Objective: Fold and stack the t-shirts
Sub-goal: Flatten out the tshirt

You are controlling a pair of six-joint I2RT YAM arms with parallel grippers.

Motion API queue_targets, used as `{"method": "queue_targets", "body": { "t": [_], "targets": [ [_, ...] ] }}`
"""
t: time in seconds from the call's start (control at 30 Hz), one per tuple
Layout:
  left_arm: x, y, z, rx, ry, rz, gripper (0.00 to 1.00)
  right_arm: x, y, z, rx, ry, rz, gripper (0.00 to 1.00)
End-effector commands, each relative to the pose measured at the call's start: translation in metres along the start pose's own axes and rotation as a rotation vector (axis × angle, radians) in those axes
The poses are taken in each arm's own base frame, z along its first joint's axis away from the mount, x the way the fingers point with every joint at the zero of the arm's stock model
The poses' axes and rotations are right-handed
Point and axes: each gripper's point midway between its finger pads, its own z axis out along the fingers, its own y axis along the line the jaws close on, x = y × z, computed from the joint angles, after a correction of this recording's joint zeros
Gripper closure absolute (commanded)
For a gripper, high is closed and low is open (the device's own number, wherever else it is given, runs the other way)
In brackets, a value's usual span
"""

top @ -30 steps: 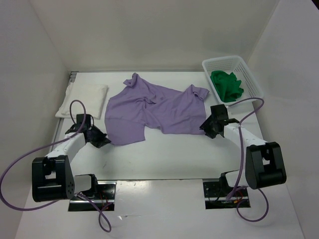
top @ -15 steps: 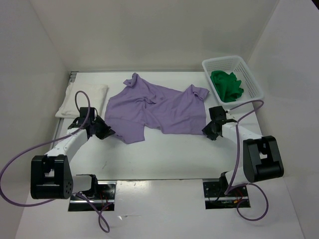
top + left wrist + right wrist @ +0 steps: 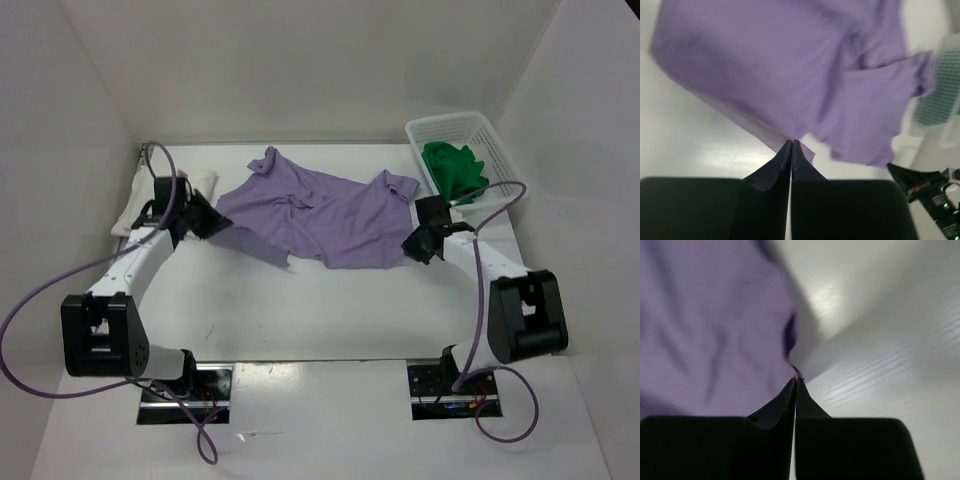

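**Item: lavender t-shirt, held at two edges for spreading**

Left gripper (image 3: 791,147): jaws closed flat together, with a corner of the lavender t-shirt (image 3: 790,65) pinched at the very tips. The cloth rises from the table (image 3: 330,310) into the grip, drawn taut in a ridge toward it. Probable reason: to lift and pull out the left hem.

Right gripper (image 3: 796,385): jaws likewise closed. The shirt's right edge runs down into the tips, so it appears to be a thin pinch on that hem. How much cloth lies between the pads cannot be told.

Lavender t-shirt: mid-table, between the two arms, opened out but rumpled, with its sleeves toward the rear. Not yet folded. Grips on opposite sides suggest it is to be stretched flat before the first fold.

White t-shirt (image 3: 132,218): rear left of the table, just behind the left arm, already a compact folded pad. Likely the base of the stack.

Green t-shirt (image 3: 455,170): bunched inside the basket (image 3: 440,122) at rear right, awaiting its turn.
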Motion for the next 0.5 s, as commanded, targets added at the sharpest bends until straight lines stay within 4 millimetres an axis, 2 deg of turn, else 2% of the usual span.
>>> {"method": "queue_targets", "body": {
  "t": [0.0, 0.03, 0.07, 0.1, 0.13, 0.17, 0.2, 0.23, 0.27, 0.3, 0.33, 0.37, 0.4, 0.43, 0.47],
  "targets": [
    [-0.070, -0.080, -0.025, 0.198, -0.155, 0.109, 1.00, -0.052, 0.067, -0.090, -0.239, -0.167, -0.020, 1.00],
    [-0.084, -0.088, -0.028, 0.209, -0.170, 0.106, 1.00, -0.057, 0.067, -0.109, -0.251, -0.181, -0.042, 1.00],
    [-0.107, -0.119, -0.052, 0.284, -0.225, 0.119, 1.00, -0.075, 0.087, -0.146, -0.335, -0.229, -0.043, 1.00],
    [-0.117, -0.129, -0.061, 0.306, -0.241, 0.114, 1.00, -0.084, 0.095, -0.175, -0.395, -0.260, -0.052, 1.00],
    [-0.132, -0.135, -0.074, 0.326, -0.271, 0.103, 1.00, -0.087, 0.097, -0.194, -0.406, -0.263, -0.071, 1.00],
    [-0.141, -0.150, -0.094, 0.376, -0.296, 0.102, 1.00, -0.105, 0.115, -0.235, -0.487, -0.319, -0.100, 1.00],
    [-0.156, -0.173, -0.132, 0.435, -0.364, 0.132, 1.00, -0.113, 0.120, -0.255, -0.513, -0.347, -0.113, 1.00],
    [-0.169, -0.176, -0.153, 0.444, -0.411, 0.116, 1.00, -0.117, 0.122, -0.274, -0.532, -0.356, -0.128, 1.00],
    [-0.175, -0.184, -0.176, 0.474, -0.444, 0.121, 1.00, -0.134, 0.132, -0.319, -0.607, -0.435, -0.141, 1.00],
    [-0.175, -0.196, -0.206, 0.527, -0.469, 0.128, 1.00, -0.140, 0.137, -0.338, -0.638, -0.458, -0.151, 1.00],
    [-0.185, -0.206, -0.242, 0.562, -0.538, 0.139, 1.00, -0.144, 0.141, -0.358, -0.673, -0.479, -0.162, 1.00],
    [-0.185, -0.212, -0.263, 0.589, -0.566, 0.147, 1.00, -0.153, 0.144, -0.404, -0.744, -0.539, -0.162, 1.00],
    [-0.177, -0.220, -0.288, 0.623, -0.584, 0.165, 1.00, -0.156, 0.144, -0.427, -0.785, -0.573, -0.167, 1.00],
    [-0.173, -0.227, -0.304, 0.640, -0.604, 0.180, 1.00, -0.161, 0.145, -0.447, -0.821, -0.606, -0.159, 1.00],
    [-0.173, -0.229, -0.321, 0.644, -0.638, 0.186, 1.00, -0.164, 0.145, -0.485, -0.896, -0.654, -0.153, 1.00]
  ]
}}
